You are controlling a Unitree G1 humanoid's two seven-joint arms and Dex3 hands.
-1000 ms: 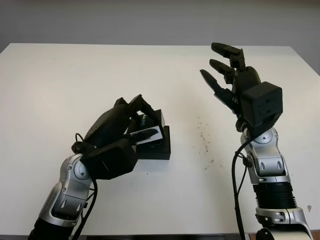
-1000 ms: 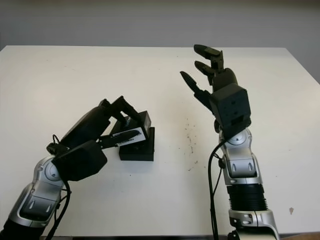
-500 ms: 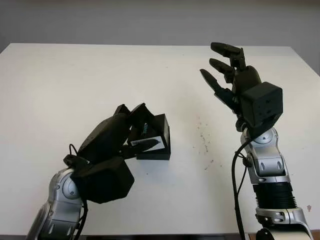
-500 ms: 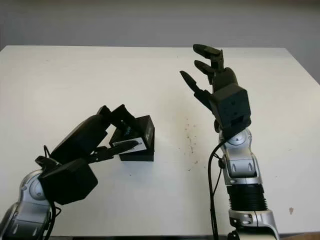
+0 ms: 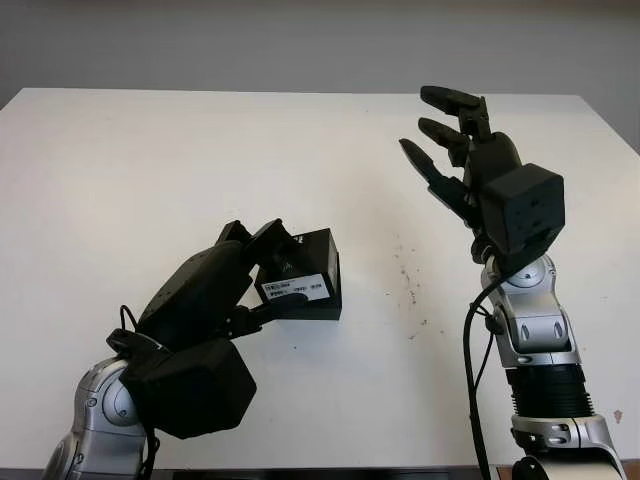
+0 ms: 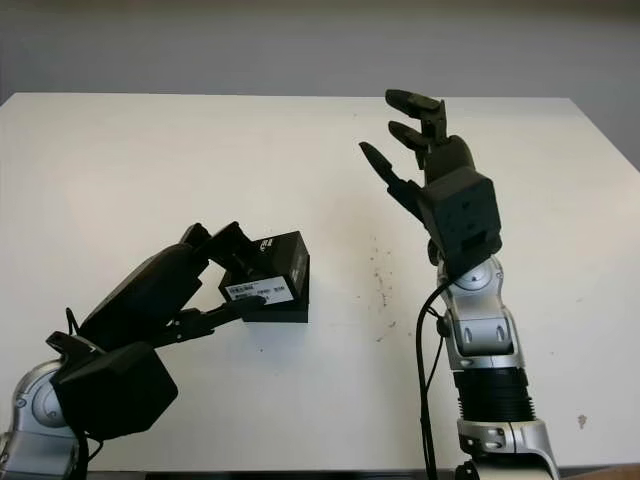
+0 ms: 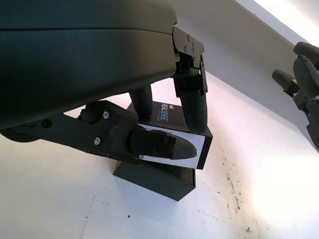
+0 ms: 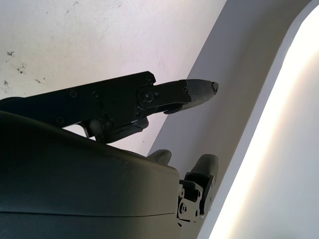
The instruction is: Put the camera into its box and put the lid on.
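Note:
A black lid [image 5: 305, 268] with a white label on its side sits on top of the black box base [image 5: 312, 306], left of the table's middle. My left hand [image 5: 283, 272] is shut on the lid, two fingers over its top and the thumb on the labelled near side. In the left wrist view the lid [image 7: 167, 115] stands slightly offset over the base [image 7: 154, 177], with the thumb [image 7: 159, 147] across the label. My right hand [image 5: 435, 130] is open, raised above the table's right half and apart from the box.
The white table [image 5: 150, 160] runs to a grey wall at the back. A patch of dark specks [image 5: 405, 275] lies between the box and the right arm [image 5: 530, 330].
The left hand has brought the lid from a tilted pose down to nearly level on the base, and the left arm has sunk back toward the near edge. The right hand has stayed still.

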